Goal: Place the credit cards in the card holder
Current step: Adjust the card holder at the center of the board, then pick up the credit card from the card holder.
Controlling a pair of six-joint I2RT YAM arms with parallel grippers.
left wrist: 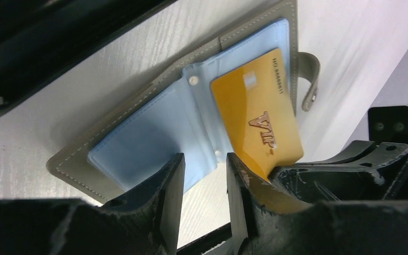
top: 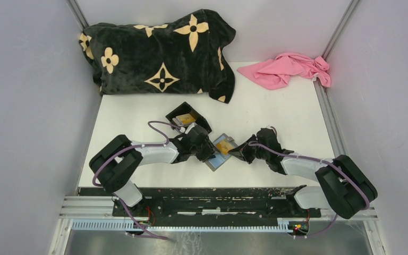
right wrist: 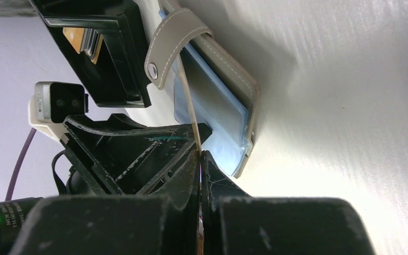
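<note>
Gold card [left wrist: 257, 114] pinched in R fingers [right wrist: 215, 178], over open card holder [left wrist: 138, 138]

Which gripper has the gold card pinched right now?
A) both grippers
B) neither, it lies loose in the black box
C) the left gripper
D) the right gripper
D: the right wrist view shows the right gripper shut on the thin edge of the gold card, while the left gripper stands open by the card holder.
</note>
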